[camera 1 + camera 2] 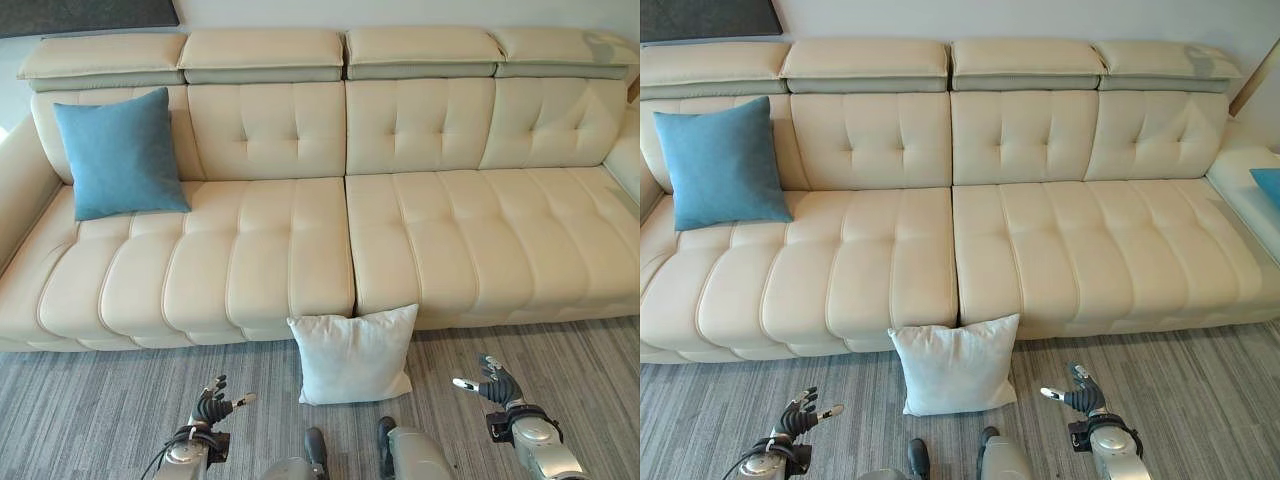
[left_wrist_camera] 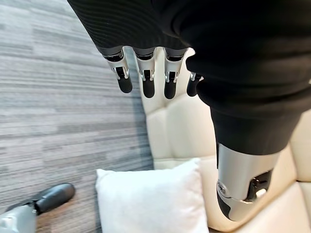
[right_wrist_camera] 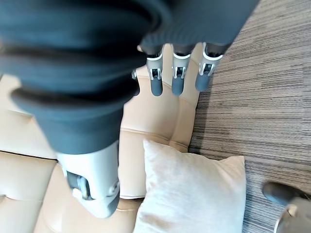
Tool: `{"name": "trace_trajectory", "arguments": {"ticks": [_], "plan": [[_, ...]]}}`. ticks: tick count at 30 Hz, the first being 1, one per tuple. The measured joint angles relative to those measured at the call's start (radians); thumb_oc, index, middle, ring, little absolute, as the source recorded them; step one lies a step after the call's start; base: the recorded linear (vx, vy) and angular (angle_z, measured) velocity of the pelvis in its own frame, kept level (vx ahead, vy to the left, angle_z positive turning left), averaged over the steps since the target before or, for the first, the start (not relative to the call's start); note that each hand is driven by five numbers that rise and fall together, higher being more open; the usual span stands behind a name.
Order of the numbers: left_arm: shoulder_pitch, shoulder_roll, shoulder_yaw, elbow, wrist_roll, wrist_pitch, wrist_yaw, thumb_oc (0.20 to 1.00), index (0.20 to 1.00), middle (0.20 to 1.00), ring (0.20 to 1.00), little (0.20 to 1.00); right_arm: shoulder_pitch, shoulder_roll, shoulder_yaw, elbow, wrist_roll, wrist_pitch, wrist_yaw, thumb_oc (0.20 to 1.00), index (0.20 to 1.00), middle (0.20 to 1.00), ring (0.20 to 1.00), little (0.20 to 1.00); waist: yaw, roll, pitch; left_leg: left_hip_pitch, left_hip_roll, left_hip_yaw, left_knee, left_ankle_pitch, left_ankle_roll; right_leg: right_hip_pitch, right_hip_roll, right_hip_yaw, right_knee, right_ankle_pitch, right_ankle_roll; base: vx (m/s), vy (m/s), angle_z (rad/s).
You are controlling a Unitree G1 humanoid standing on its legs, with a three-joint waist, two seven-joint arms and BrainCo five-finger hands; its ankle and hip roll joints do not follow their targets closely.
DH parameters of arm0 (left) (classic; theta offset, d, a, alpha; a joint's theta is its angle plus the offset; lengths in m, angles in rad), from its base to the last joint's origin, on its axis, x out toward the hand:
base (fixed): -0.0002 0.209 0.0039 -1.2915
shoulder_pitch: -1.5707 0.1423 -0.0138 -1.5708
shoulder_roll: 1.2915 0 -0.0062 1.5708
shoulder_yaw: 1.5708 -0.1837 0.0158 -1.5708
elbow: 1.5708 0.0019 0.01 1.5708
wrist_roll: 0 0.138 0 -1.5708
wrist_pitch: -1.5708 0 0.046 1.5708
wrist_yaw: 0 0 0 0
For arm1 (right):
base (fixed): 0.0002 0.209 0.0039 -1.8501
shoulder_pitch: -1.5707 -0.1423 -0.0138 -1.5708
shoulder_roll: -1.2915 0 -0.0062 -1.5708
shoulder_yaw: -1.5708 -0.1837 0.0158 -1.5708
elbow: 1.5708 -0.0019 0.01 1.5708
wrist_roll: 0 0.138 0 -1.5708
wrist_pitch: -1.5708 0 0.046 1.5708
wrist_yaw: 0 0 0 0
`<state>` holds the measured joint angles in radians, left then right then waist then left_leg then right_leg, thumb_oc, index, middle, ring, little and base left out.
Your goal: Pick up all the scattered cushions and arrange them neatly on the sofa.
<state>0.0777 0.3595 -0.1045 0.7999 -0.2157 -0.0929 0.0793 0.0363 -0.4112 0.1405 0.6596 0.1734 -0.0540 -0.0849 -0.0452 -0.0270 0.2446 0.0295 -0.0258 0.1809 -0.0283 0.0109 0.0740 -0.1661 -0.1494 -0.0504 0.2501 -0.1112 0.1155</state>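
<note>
- A square white fabric cushion [image 1: 353, 355] is propped on the grey striped carpet [image 1: 100, 410] against the cream leather sofa [image 1: 420, 230].
- A square blue fabric cushion [image 1: 120, 153] is leaned against the sofa backrest.
- The left robot hand [image 1: 212, 406] and right robot hand [image 1: 492, 383] are held spread and empty, flanking the white cushion.

The cream sofa [image 1: 350, 240] runs off both sides of the left eye view, its arms cropped. At its far right end, a teal cushion [image 1: 1268, 186] peeks in, mostly cut away by the right eye view's edge. The white cushion [image 2: 150, 199] against the sofa's front is cropped in the left wrist view.
</note>
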Motion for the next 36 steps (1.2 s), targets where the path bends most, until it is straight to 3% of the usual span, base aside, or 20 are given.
{"name": "trace_trajectory", "arguments": {"ticks": [1,2,3,6,8,9,13,15,16,19,23,24,25,28,35,36], "plan": [[-0.002,0.004,0.0,0.0,0.0,0.0,0.0,1.0,1.0,1.0,1.0,1.0,0.006,0.003,0.0,0.0,0.0,0.0,0.0,1.0,1.0,1.0,1.0,1.0,-0.003,-0.006,0.0,-0.01,-0.001,-0.01,0.006,0.002,-0.003,0.022,-0.001,0.005,-0.042,0.009,0.011,0.11,-0.157,0.48],[-0.001,0.01,0.001,0.001,0.0,0.0,0.0,1.0,1.0,1.0,1.0,1.0,0.017,0.006,0.0,0.002,0.0,0.002,0.0,1.0,1.0,1.0,1.0,1.0,0.0,-0.021,-0.001,-0.009,-0.006,-0.035,0.006,0.006,-0.019,0.058,-0.001,0.006,-0.104,0.077,0.002,0.11,-0.157,0.53],[0.002,0.009,0.001,-0.001,-0.001,0.0,0.0,1.0,1.0,1.0,1.0,1.0,0.018,0.004,0.0,0.001,-0.001,0.003,-0.001,1.0,1.0,1.0,1.0,1.0,0.001,-0.022,-0.002,-0.009,0.0,-0.042,0.005,0.005,-0.029,0.063,0.002,0.0,-0.115,0.106,-0.007,0.08,-0.163,0.4],[0.012,0.006,0.0,-0.004,-0.002,-0.001,0.004,1.0,1.0,1.0,1.0,1.0,0.004,-0.015,0.0,-0.009,-0.008,0.004,-0.002,1.0,1.0,1.0,1.0,1.0,0.009,-0.007,0.0,-0.015,0.034,-0.06,0.024,0.008,-0.068,0.084,0.034,-0.02,-0.135,0.125,-0.032,-0.04,-0.163,0.19],[-0.015,0.012,-0.005,-0.004,-0.004,-0.004,0.011,1.0,1.0,1.0,1.0,1.0,-0.035,-0.047,0.003,-0.006,-0.018,-0.001,-0.017,1.0,1.0,1.0,1.0,1.0,0.011,0.006,0.006,-0.098,0.06,-0.09,0.087,0.004,-0.083,0.041,0.053,-0.057,-0.124,0.121,-0.05,-0.21,-0.145,0.31],[-0.049,0.016,-0.009,-0.006,-0.014,-0.008,0.021,1.0,1.0,1.0,1.0,1.0,-0.078,-0.063,0.008,0.005,-0.018,-0.002,-0.026,1.0,1.0,1.0,1.0,1.0,0.023,0.019,0.018,-0.153,0.066,-0.096,0.114,0.01,-0.089,-0.003,0.062,-0.068,-0.098,0.126,-0.059,-0.2,-0.118,0.24],[-0.184,0.039,-0.024,-0.006,-0.091,-0.03,0.058,1.0,1.0,1.0,1.0,1.0,-0.234,-0.089,0.003,0.083,0.017,-0.01,-0.066,1.0,1.0,1.0,1.0,1.0,0.025,0.022,0.085,-0.319,0.077,-0.119,0.201,0.011,-0.105,-0.183,0.057,-0.091,0.029,0.088,-0.085,-0.17,-0.092,0.2],[-0.284,0.079,-0.047,-0.004,-0.146,-0.059,0.09,1.0,1.0,1.0,1.0,1.0,-0.371,-0.099,0.002,0.133,0.085,-0.025,-0.098,1.0,1.0,1.0,1.0,1.0,0.027,0.016,0.138,-0.487,0.076,-0.121,0.285,-0.009,-0.119,-0.368,0.037,-0.089,0.162,0.058,-0.104,-0.11,-0.08,0.13],[-0.355,0.096,-0.049,-0.003,-0.165,-0.061,0.101,1.0,1.0,1.0,1.0,1.0,-0.458,-0.106,-0.013,0.162,0.109,-0.027,-0.117,1.0,1.0,1.0,1.0,1.0,0.021,0.02,0.214,-0.544,0.076,-0.12,0.33,-0.014,-0.112,-0.42,0.035,-0.087,0.193,0.048,-0.121,-0.1,-0.053,0.11],[-0.469,0.115,-0.052,0.006,-0.228,-0.079,0.137,1.0,1.0,1.0,1.0,1.0,-0.618,-0.118,0.0,0.224,0.173,-0.033,-0.164,1.0,1.0,1.0,1.0,1.0,0.013,0.023,0.292,-0.7,0.087,-0.119,0.441,-0.028,-0.114,-0.571,0.03,-0.084,0.295,0.047,-0.12,-0.19,-0.029,0.05],[-0.665,0.152,-0.071,0.081,-0.317,-0.102,0.197,1.0,1.0,1.0,1.0,1.0,-0.863,-0.13,0.028,0.326,0.262,-0.043,-0.254,1.0,1.0,1.0,1.0,1.0,-0.004,0.022,0.33,-0.991,0.103,-0.128,0.657,-0.064,-0.114,-0.848,0.024,-0.074,0.477,0.014,-0.149,-0.06,-0.009,0.01],[-0.672,0.153,-0.071,0.084,-0.317,-0.102,0.198,1.0,1.0,1.0,1.0,1.0,-0.87,-0.13,0.03,0.329,0.262,-0.043,-0.255,1.0,1.0,1.0,1.0,1.0,-0.004,0.022,0.333,-1.001,0.104,-0.128,0.664,-0.068,-0.115,-0.857,0.024,-0.074,0.483,0.012,-0.152,0.0,-0.023,-0.04],[-0.763,0.184,-0.118,0.103,-0.317,-0.105,0.216,1.0,1.0,1.0,1.0,1.0,-0.976,-0.148,0.08,0.344,0.303,-0.053,-0.287,1.0,1.0,1.0,1.0,1.0,-0.004,0.024,0.337,-1.124,0.111,-0.14,0.743,-0.098,-0.105,-0.977,0.023,-0.067,0.559,-0.005,-0.159,0.03,-0.014,-0.01],[-0.928,0.232,-0.185,0.152,-0.316,-0.104,0.234,1.0,1.0,1.0,1.0,1.0,-1.137,-0.165,0.136,0.368,0.349,-0.066,-0.313,1.0,1.0,1.0,1.0,1.0,0.005,0.025,0.339,-1.278,0.113,-0.149,0.855,-0.118,-0.112,-1.126,0.021,-0.062,0.658,-0.022,-0.173,0.0,0.0,0.0],[-1.27,0.24,-0.386,0.226,-0.318,-0.077,0.238,1.0,1.0,1.0,1.0,1.0,-1.349,-0.085,0.289,0.405,0.43,-0.067,-0.383,1.0,1.0,1.0,1.0,1.0,0.01,0.027,0.337,-1.39,0.107,-0.172,0.895,-0.119,-0.106,-1.235,0.015,-0.064,0.705,-0.032,-0.194,0.03,-0.036,0.04],[-1.323,0.231,-0.405,0.21,-0.317,-0.081,0.238,1.0,1.0,1.0,1.0,1.0,-1.359,-0.063,0.285,0.409,0.438,-0.071,-0.407,0.2,0.2,0.2,0.2,0.2,0.01,0.027,0.337,-1.397,0.106,-0.173,0.895,-0.118,-0.106,-1.24,0.015,-0.067,0.705,-0.033,-0.194,0.01,-0.046,0.03]]}}
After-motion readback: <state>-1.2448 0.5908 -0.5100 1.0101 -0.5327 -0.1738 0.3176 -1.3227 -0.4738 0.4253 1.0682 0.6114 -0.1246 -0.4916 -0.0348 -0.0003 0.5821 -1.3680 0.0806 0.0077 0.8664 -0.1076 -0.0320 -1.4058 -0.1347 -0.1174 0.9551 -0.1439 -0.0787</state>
